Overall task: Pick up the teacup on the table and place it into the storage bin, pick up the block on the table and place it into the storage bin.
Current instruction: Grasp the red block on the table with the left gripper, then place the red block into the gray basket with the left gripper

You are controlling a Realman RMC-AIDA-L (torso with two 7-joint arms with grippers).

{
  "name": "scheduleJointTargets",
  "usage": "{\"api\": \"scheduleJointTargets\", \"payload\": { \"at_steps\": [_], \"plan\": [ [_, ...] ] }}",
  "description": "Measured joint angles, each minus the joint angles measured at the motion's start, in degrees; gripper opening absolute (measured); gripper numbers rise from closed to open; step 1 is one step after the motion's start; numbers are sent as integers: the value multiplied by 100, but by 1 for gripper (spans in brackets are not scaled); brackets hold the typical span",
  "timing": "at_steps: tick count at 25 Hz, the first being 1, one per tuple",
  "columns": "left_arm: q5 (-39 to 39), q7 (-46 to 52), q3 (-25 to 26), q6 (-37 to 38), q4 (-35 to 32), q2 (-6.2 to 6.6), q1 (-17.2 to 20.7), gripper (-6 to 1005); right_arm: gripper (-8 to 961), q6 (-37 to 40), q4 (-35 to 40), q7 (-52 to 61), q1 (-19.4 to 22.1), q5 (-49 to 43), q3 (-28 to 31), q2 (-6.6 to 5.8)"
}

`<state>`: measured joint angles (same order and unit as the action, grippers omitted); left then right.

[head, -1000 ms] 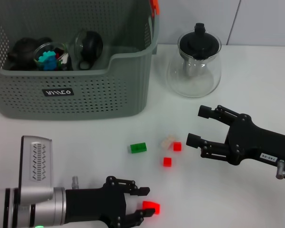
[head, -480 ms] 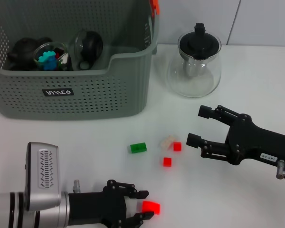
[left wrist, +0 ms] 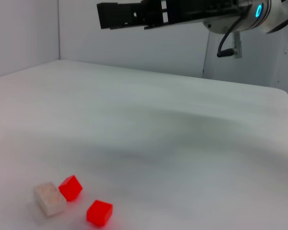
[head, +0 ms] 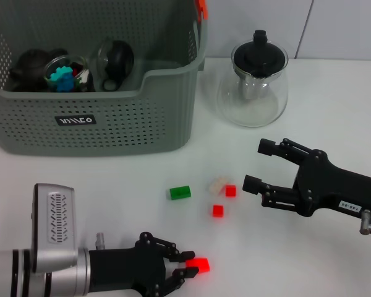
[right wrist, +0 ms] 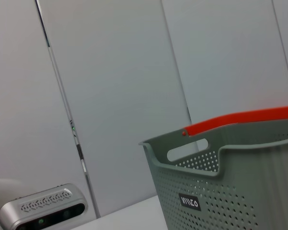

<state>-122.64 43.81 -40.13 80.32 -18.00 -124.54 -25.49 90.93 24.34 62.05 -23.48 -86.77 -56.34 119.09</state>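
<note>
— Where is the left hand (head: 184, 265), and what is it doing?

— Low at the near edge of the counter (head: 99, 185), well in front of the bin (head: 111, 117). Its black fingers are pressed in around a red block (head: 198, 265), which sits at the fingertips — pinched, as far as the head view shows.

— And the other loose pieces?

— Between that hand and the bin lies a green block (head: 180, 192). Just to its right is a cluster: a pale block (head: 217, 184) touching a small red cube (head: 230, 191), with a second red cube (head: 217, 211) a little nearer the robot. The left wrist view shows the same three close together on the white surface.

— The right hand?

— The right hand (head: 255, 164) hovers to the right of that cluster, fingers spread wide, nothing between them. It is well apart from the bin.

— What about the bin itself?

— The grey perforated bin stands at the far left of the counter, black label facing the robot, an orange handle at its far right corner. Inside it are a dark teapot (head: 31, 65), a glass cup (head: 67, 74) holding blue and other coloured bits, and a glass pot with a black lid (head: 114, 60).

— Anything beside the bin?

— A glass jug (head: 253, 77) with a black lid, just to the bin's right, farther back than the right hand.
</note>
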Motion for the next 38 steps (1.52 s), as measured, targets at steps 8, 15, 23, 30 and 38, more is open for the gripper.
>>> {"api": "scheduleJointTargets", "payload": {
  "at_steps": [8,15,23,30,38],
  "plan": [
    [7,502,292,857,-448,66,93,184,942,5,0,0,10,18,0,-4],
    [70,1203,1775,2586,-1264,311,149,186,942,-10,5,-5,-4,20,0,12],
    [1350,2795,3252,3071,-1604,779,-286,188,942,-20,15,-29,-51,21,0,32],
    [2062,4009,3295,2155,-1995,970,-792,190,942,-7,29,-34,-106,27,0,43],
    [1809,4131,1619,-418,-2557,921,-954,192,942,-29,26,-44,-142,30,0,62]
  ]
}}
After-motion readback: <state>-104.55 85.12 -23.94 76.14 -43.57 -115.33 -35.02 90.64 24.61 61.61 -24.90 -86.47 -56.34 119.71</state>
